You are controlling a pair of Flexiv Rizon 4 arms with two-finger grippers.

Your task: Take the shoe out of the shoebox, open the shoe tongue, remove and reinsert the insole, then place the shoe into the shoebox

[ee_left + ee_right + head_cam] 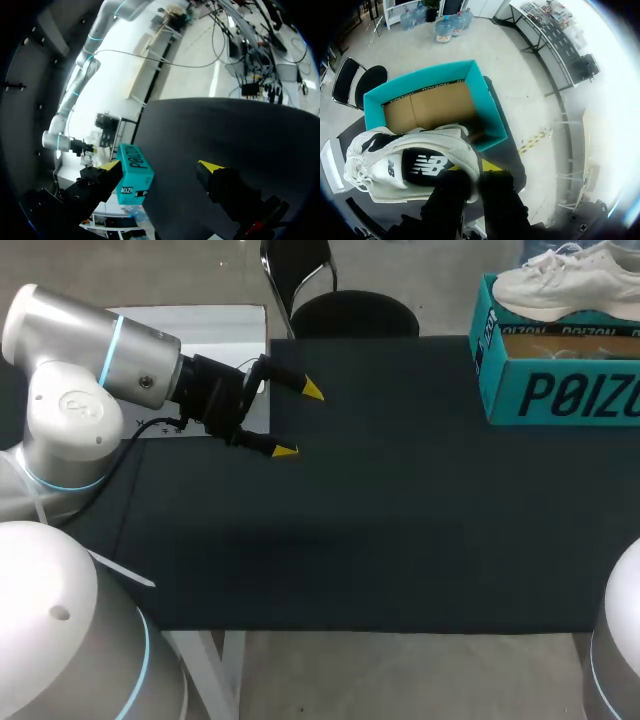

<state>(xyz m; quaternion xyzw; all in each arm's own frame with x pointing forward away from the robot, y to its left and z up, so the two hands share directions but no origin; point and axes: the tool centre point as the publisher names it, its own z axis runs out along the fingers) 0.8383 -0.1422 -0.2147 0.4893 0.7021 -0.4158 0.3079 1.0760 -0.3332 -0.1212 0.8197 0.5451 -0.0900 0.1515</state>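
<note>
A white shoe (567,282) hangs over the open teal shoebox (560,380) at the table's far right corner. In the right wrist view my right gripper (472,169) is shut on the heel end of the shoe (410,162), which is held above the shoebox (487,112). The box's brown cardboard inside shows, with something pale in it. The right gripper itself lies outside the head view. My left gripper (299,420) hovers open over the table's left side, with nothing between its fingers. In the left wrist view the left gripper (160,165) points across the table toward the distant shoebox (134,172).
The black table (400,520) stretches between the two arms. A white sheet (215,335) lies at the far left, behind my left arm. My right arm's base (620,640) rises at the near right corner.
</note>
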